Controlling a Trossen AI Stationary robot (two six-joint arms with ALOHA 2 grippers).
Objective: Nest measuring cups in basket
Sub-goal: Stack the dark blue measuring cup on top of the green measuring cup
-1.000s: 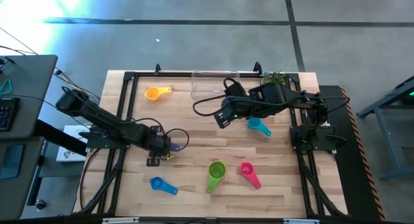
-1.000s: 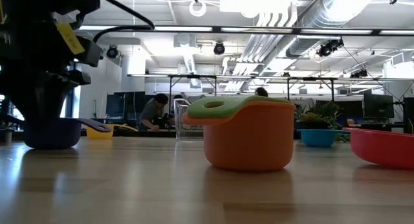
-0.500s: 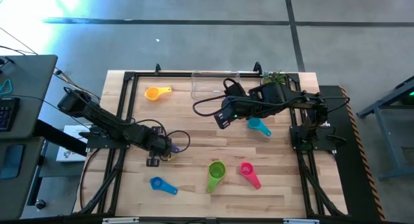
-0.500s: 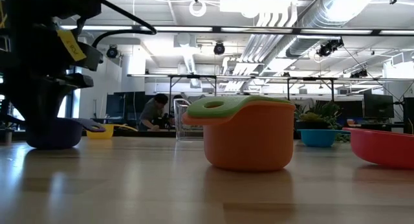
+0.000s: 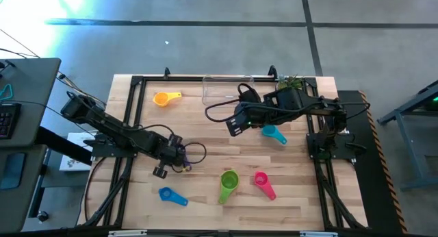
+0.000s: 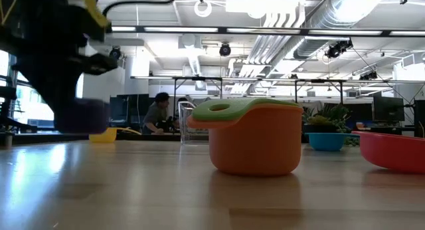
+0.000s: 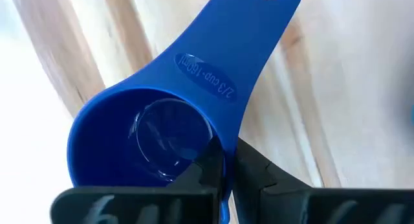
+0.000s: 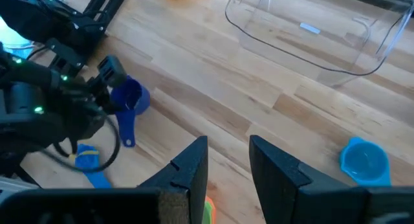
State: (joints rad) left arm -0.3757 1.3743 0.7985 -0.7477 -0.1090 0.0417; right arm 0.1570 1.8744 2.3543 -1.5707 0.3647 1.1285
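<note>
My left gripper (image 5: 179, 157) is shut on a dark blue measuring cup (image 7: 149, 143), which hangs above the table's left middle (image 6: 81, 115). My right gripper (image 8: 228, 166) stands open over the table's far middle, touching nothing, just near of the clear basket (image 5: 227, 90). The basket rests on its flat bottom at the far edge. A yellow cup (image 5: 164, 98), a teal cup (image 5: 274, 134), a pink cup (image 5: 263, 182) and a light blue cup (image 5: 171, 195) lie on the table. A green cup (image 6: 229, 110) sits nested in an orange one (image 6: 255, 147). My left gripper pinches the dark blue cup's bowl wall at the rim (image 7: 224, 145), beside the root of the handle. One finger (image 7: 206, 169) is inside the bowl and one (image 7: 255, 175) outside. The fingers come from above. The cup is lifted clear of the table, handle (image 7: 239, 62) pointing away from the fingers.
A small potted plant (image 5: 293, 81) stands at the far right corner beside the basket. Black frame rails (image 5: 137, 107) run along the table's left and right sides. Loose cables (image 5: 195, 151) trail from both arms. Bare wood lies in the table's middle.
My left gripper has shut on the dark blue cup's rim and risen, drifting slightly toward the table's right edge. The cup, which stood on the table, now hangs clear above it.
</note>
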